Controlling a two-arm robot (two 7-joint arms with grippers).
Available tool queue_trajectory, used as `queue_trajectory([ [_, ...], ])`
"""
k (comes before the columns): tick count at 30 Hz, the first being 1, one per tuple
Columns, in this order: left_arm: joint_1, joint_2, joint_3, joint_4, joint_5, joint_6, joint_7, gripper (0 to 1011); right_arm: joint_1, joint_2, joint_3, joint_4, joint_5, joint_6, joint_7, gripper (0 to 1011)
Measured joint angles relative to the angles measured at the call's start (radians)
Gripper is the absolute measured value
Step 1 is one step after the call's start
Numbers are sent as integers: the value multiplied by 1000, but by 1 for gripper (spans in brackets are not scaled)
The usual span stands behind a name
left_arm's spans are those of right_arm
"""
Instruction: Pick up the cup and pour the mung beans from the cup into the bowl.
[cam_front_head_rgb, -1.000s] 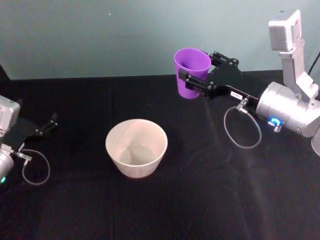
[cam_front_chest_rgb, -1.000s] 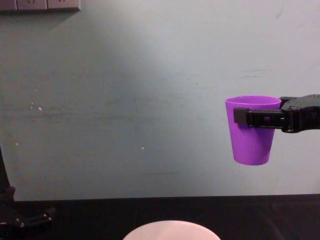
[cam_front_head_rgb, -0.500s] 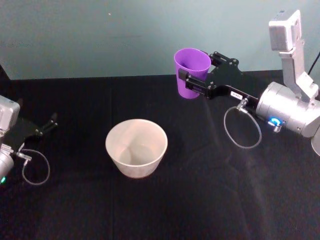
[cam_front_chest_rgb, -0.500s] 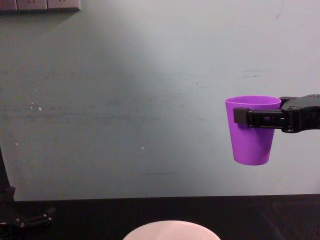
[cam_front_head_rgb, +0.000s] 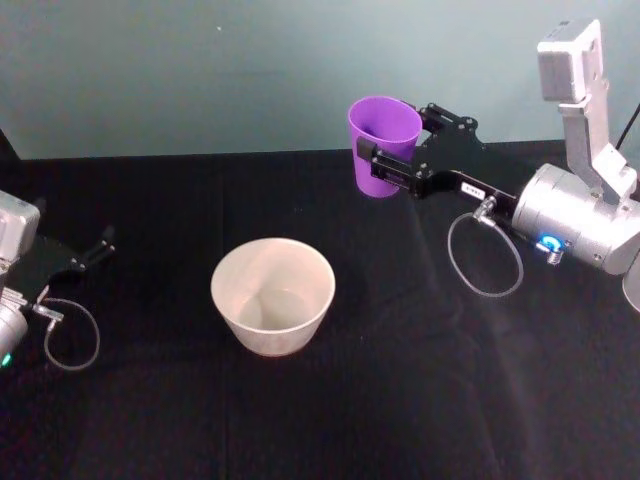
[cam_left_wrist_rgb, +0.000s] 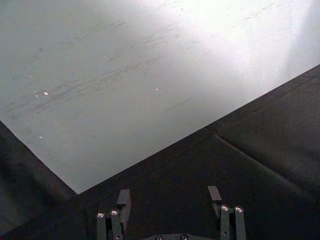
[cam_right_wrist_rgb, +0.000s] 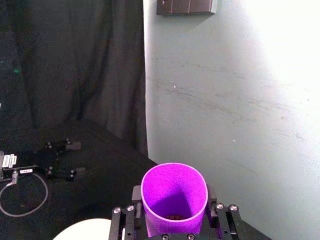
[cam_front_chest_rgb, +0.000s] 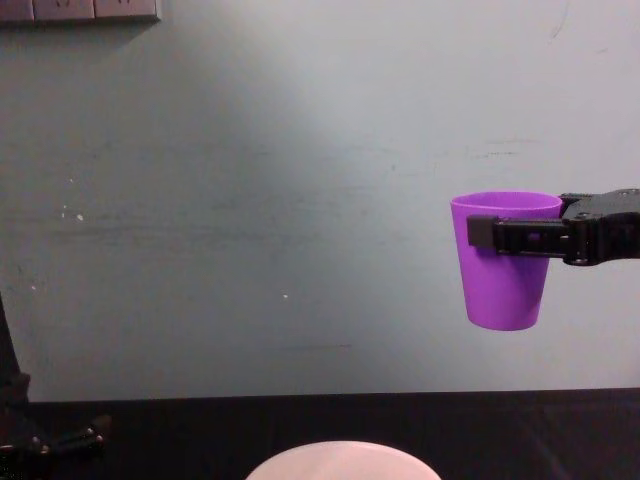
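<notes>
A: So, where is the cup (cam_front_head_rgb: 384, 135)?

B: Up in the air on the right side, farther back than the bowl (cam_front_head_rgb: 270, 335) and well apart from it. The right gripper (cam_front_head_rgb: 378, 160) grasps it from the side, its black fingers (cam_front_chest_rgb: 505, 234) clamped across the cup's wall just below the rim.

A: Upright or tipped?

B: Upright. In the chest view the mouth sits level and the base hangs high above the black table (cam_front_head_rgb: 420, 400), against the pale teal wall (cam_front_chest_rgb: 250, 200).

A: What does it look like?

B: Small, bright purple, smooth plastic. It tapers to a narrower base and has no handle.

A: And the mung beans (cam_right_wrist_rgb: 173, 217)?

B: The right wrist view looks straight down into the cup. There seems to be a small dark patch of grains at the very bottom, but it lies in shadow and I can't make out more.

A: The bowl?

B: Wide, round, pale pinkish-white, much wider than the cup. It stands on the table near the middle, and its rim just shows at the lower edge of the chest view.

A: The other arm?

B: The left gripper (cam_front_head_rgb: 98, 248) lies low at the table's left edge, well apart from the bowl, with its fingers spread apart.
</notes>
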Motion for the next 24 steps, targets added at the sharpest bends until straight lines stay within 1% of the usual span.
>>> queue_trajectory([
  [24,0,0,0,0,0,0,0,1000,0,0,0,0,0,0,0,732],
])
